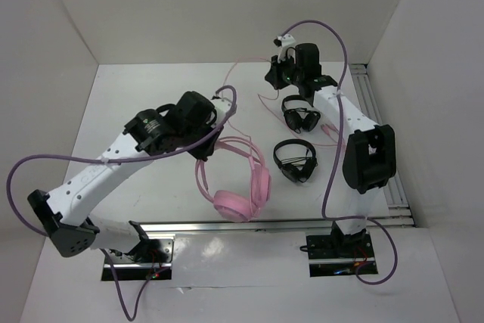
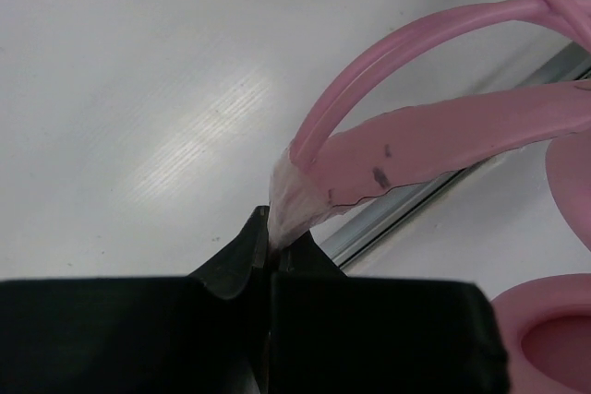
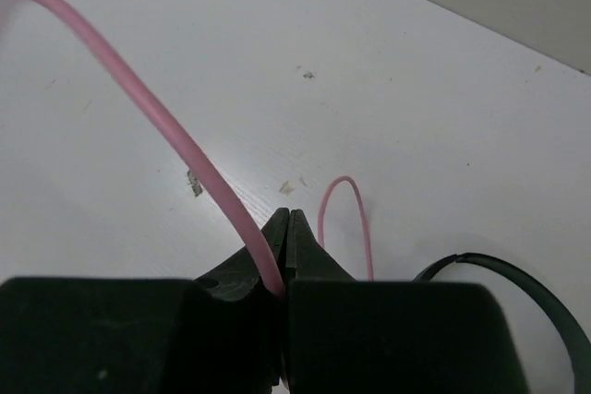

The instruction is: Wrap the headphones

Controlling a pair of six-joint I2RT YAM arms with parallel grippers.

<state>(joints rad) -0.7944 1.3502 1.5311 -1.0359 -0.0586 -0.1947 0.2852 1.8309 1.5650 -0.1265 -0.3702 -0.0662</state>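
The pink headphones [image 1: 234,183] hang in the air in front of my left arm, with both cups toward the near edge. My left gripper [image 1: 206,150] is shut on the end of their headband [image 2: 434,140], where a bit of clear film [image 2: 291,196] sits between the jaws [image 2: 271,237]. One cup [image 2: 554,343] shows at lower right. The thin pink cable [image 1: 243,66] arcs from the headset up to the far side. My right gripper [image 1: 274,75] is shut on this cable [image 3: 157,117], which enters the closed jaws [image 3: 289,220] from the left. A cable loop [image 3: 343,209] lies beyond.
Two small black headphones [image 1: 300,115] [image 1: 295,160] lie beside the right arm; one band shows in the right wrist view [image 3: 517,274]. An aluminium rail [image 1: 287,225] runs along the near edge, another along the right side [image 1: 376,122]. White walls enclose the table.
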